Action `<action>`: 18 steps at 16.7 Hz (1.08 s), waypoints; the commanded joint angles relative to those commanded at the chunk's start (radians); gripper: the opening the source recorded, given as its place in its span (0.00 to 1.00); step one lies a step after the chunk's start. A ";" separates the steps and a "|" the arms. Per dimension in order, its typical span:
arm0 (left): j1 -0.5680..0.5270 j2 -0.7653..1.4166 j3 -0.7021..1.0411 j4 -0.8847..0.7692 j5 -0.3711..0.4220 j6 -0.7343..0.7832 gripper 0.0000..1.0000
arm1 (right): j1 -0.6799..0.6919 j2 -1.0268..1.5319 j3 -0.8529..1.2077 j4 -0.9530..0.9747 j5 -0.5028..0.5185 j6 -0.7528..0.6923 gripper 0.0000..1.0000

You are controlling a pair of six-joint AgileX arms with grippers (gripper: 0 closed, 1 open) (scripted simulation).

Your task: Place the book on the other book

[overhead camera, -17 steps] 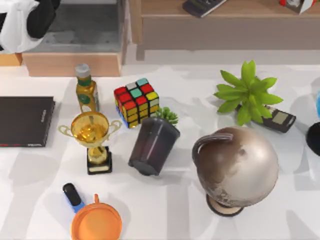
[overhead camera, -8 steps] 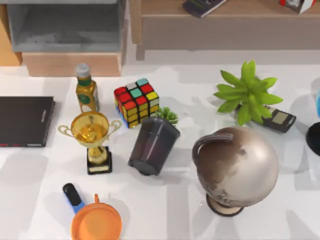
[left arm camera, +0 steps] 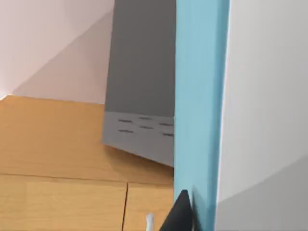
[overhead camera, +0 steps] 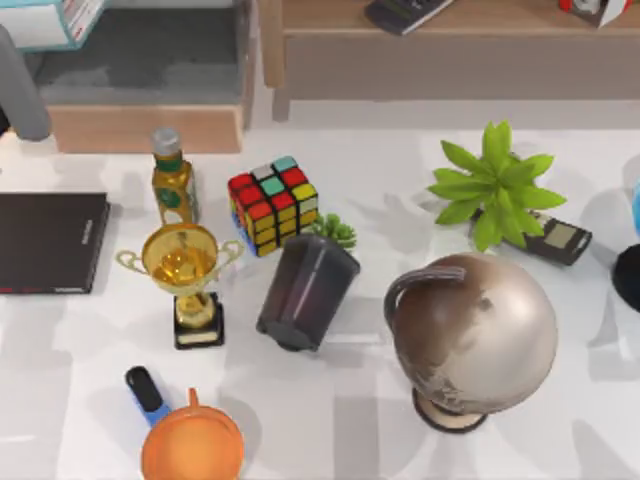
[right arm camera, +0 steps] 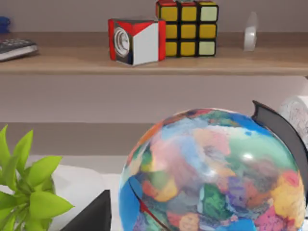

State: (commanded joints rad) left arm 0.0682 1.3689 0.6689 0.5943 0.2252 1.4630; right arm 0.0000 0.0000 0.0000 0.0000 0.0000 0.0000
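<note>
Book against left tool finger, above table's far-left corner.

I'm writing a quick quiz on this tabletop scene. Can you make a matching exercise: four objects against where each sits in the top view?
Things:
1. black book
2. gold trophy
3. green plant
4. orange funnel

Places:
A. bottom edge, left of centre
B. left edge of the table
C. right half, towards the back
D. just right of the black book, in front of the bottle

Pairs: 1-B, 2-D, 3-C, 4-A
</note>
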 joint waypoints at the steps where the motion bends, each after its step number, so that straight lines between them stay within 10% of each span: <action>1: 0.026 0.010 -0.054 0.000 0.014 0.054 0.00 | 0.000 0.000 0.000 0.000 0.000 0.000 1.00; 18: 0.159 0.183 -0.260 0.010 0.013 0.257 0.00 | 0.000 0.000 0.000 0.000 0.000 0.000 1.00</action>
State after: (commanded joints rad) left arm 0.2275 1.5521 0.4091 0.6040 0.2379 1.7202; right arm 0.0000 0.0000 0.0000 0.0000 0.0000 0.0000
